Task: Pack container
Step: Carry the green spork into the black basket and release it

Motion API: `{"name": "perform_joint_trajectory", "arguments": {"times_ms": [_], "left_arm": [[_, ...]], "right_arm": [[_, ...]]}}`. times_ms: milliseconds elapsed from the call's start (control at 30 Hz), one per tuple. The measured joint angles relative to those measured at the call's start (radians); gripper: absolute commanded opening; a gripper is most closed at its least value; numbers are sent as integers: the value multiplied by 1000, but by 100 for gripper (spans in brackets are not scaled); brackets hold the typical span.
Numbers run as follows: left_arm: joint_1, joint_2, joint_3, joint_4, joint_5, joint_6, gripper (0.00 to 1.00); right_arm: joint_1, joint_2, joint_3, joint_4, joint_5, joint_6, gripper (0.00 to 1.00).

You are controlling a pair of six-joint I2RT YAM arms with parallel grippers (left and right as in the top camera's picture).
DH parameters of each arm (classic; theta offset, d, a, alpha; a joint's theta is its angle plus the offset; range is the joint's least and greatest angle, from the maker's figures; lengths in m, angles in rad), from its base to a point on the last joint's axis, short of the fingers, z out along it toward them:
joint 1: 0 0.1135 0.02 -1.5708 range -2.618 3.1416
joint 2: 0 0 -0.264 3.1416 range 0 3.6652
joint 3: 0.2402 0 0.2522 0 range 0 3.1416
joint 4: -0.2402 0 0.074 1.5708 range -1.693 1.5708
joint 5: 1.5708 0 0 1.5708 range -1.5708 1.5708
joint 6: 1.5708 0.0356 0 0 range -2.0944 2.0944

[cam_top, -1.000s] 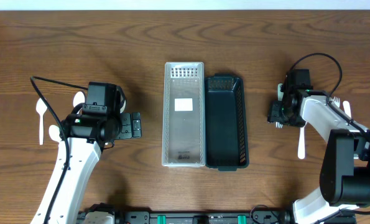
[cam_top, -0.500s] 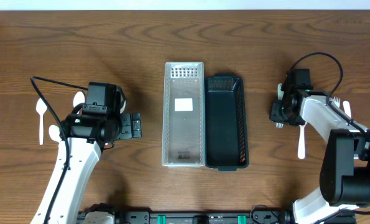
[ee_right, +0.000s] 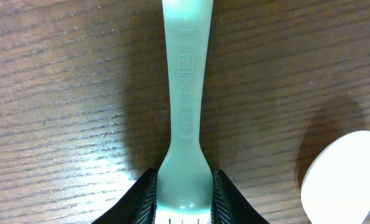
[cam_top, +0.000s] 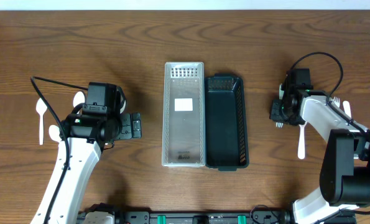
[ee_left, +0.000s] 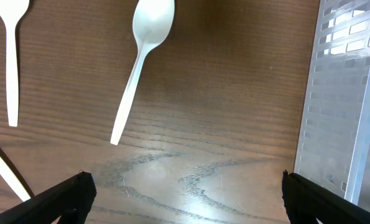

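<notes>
Narrowed since before, right jaws pinch one fork [ee_right: 185, 124]; left jaws gape beside two spoons [ee_left: 138, 73] [ee_left: 10, 62].

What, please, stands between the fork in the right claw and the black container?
Nothing visible does: only bare wooden table lies between the pale green plastic fork at the right claw and the long black plastic container.

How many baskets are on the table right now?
2. The clear basket sits at the centre; the black basket lies against its right side. No others appear hidden.
</notes>
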Motion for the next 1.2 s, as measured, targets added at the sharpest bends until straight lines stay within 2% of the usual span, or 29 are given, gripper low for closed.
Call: {"name": "perform_joint_trajectory", "arguments": {"times_ms": [167, 333, 533, 633, 800, 1033, 1100, 1167, 1200], "left_arm": [[0, 0, 0, 0, 0, 0, 98], [0, 0, 0, 0, 0, 0, 98], [0, 0, 0, -1, 0, 0, 98], [0, 0, 0, 0, 0, 0, 98], [0, 0, 0, 0, 0, 0, 98], [0, 0, 0, 0, 0, 0, 98], [0, 0, 0, 0, 0, 0, 98], [0, 0, 0, 0, 0, 0, 98], [0, 0, 0, 0, 0, 0, 98]], "right_arm": [[3, 0, 18, -64, 0, 0, 1], [62, -6, 208, -251, 0, 0, 1], [248, -65, 513, -373, 0, 13, 1], [359, -96, 573, -379, -5, 74, 1], [494, -100, 527, -390, -12, 234, 1], [612, -73, 269, -279, -16, 397, 1], [626, -68, 199, -254, -19, 420, 8], [631, -68, 157, -243, -19, 434, 25], [632, -68, 146, -240, -19, 439, 29]]}}
